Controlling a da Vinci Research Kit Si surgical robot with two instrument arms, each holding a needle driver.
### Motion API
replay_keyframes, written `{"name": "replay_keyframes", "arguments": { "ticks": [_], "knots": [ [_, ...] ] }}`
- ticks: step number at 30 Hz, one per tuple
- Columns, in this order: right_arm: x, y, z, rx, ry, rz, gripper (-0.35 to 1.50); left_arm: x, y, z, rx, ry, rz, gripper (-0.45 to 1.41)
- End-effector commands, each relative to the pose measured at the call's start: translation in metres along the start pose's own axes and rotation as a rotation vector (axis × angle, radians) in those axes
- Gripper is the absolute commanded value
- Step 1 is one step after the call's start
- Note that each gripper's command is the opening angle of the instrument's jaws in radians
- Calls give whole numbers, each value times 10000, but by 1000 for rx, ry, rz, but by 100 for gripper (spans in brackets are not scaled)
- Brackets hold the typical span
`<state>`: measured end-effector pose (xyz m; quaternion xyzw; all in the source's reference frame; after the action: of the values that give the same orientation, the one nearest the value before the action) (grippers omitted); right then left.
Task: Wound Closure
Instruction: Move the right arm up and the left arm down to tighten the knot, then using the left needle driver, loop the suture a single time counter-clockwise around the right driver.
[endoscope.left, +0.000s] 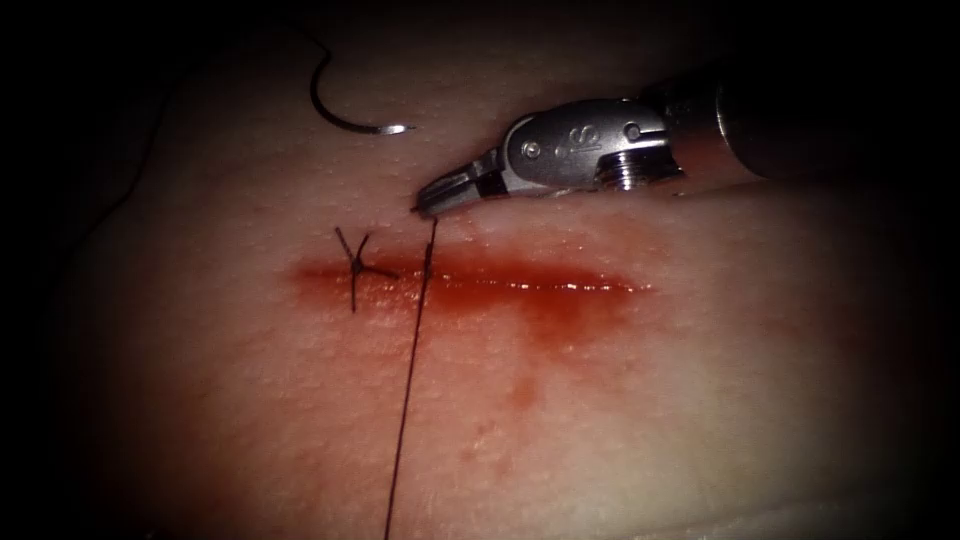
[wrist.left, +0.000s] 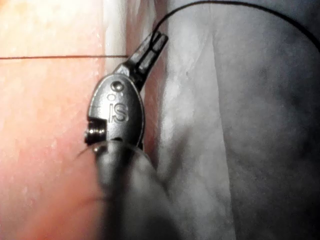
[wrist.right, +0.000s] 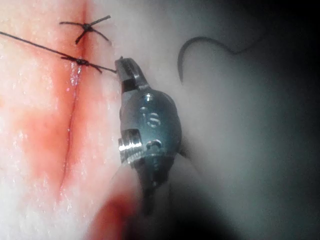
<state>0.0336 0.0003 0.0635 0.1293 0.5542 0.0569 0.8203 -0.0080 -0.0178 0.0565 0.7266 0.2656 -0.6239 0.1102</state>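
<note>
**Right tool grips thread at the cut; needle lies free**

The right tool (endoscope.left: 428, 203) has its jaws clenched on the thread (endoscope.left: 408, 400) just above the cut (endoscope.left: 470, 285). The needle (endoscope.left: 350, 112) rests on the tissue (endoscope.left: 700, 400), upper left of the endoscope view, held by nothing. 1 knotted stitch (endoscope.left: 357, 268) crosses the cut's left end. The left tool (wrist.left: 152, 45) grasps thread, jaws closed.

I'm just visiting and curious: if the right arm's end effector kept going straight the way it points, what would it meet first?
Probably the thread it grips at its tip, then the knotted stitch on the cut; depth is unclear.
</note>
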Motion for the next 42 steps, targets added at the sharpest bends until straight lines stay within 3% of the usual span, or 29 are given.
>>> {"name": "replay_keyframes", "arguments": {
  "ticks": [1, 11, 14, 16, 19, 20, 25, 28, 30, 31, 35, 37, 42],
  "knots": [
    [-1, 4, 7, -2, 6, -2, -35, -6, -1, 6, -1, 2, -2, -45],
    [1, 0, 7, 7, 29, -9, -35, -3, -2, 5, -11, 6, -7, -45],
    [3, -8, 8, 1, 71, -5, -35, 5, -9, -1, 14, 1, -14, -45],
    [5, -15, 8, -19, 99, 0, 21, 11, -19, -8, 38, -3, -26, -45],
    [5, -15, 7, -46, 113, 4, 88, 15, -37, -18, 70, -7, -8, -45],
    [5, -14, 6, -57, 109, 5, 98, 15, -42, -20, 79, -9, 0, -45],
    [7, -6, -18, -165, 175, 49, 111, 23, -77, -44, 166, -42, 59, -45],
    [7, -16, -25, -238, 183, 50, 101, 37, -92, -57, 171, -70, 98, -45],
    [10, -33, -23, -227, 213, 48, 37, 53, -103, -65, 171, -76, 125, -45],
    [14, -44, -21, -207, 236, 44, -32, 64, -110, -68, 172, -76, 137, -45],
    [24, -59, -11, -216, 288, 38, -35, 80, -124, -72, 150, -71, 161, -45],
    [35, -70, 9, -211, 344, 8, -35, 90, -139, -74, 129, -73, 199, -45],
    [42, -77, 43, -172, 388, -14, -35, 103, -159, -80, 115, -71, 244, -45]
  ]
}}
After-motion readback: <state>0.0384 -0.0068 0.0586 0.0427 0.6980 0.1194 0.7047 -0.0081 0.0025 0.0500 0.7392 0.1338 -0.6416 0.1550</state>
